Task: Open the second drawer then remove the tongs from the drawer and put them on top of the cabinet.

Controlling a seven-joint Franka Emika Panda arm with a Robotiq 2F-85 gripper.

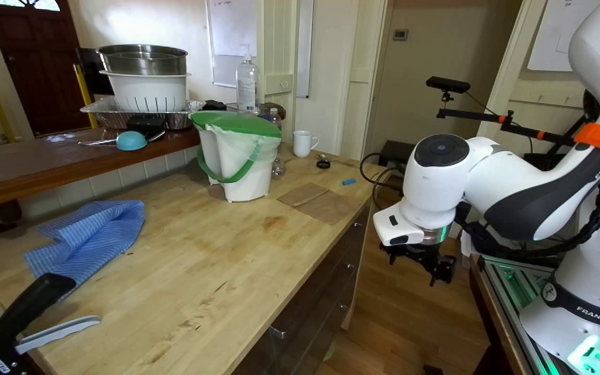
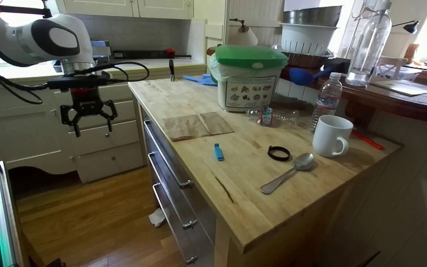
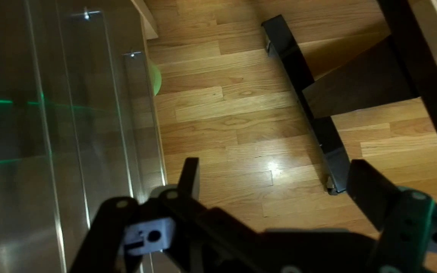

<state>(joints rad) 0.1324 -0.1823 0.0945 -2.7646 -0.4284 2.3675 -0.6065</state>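
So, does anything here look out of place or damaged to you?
A crumpled white scrap lies on the floor beside the cabinet, as if dropped. The wooden top shows a brownish stain and, elsewhere, a dark crack-like mark, so it may be worn. The blue cloth lies bunched up rather than folded.

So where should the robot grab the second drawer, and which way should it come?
The middle of its long silver handle, probably. It lies level along most of the second drawer and seems to stand out from the front, so there should be room to wrap around. I'd come from the floor side, where the gripper hangs open, straight at the front, pinching above and below.
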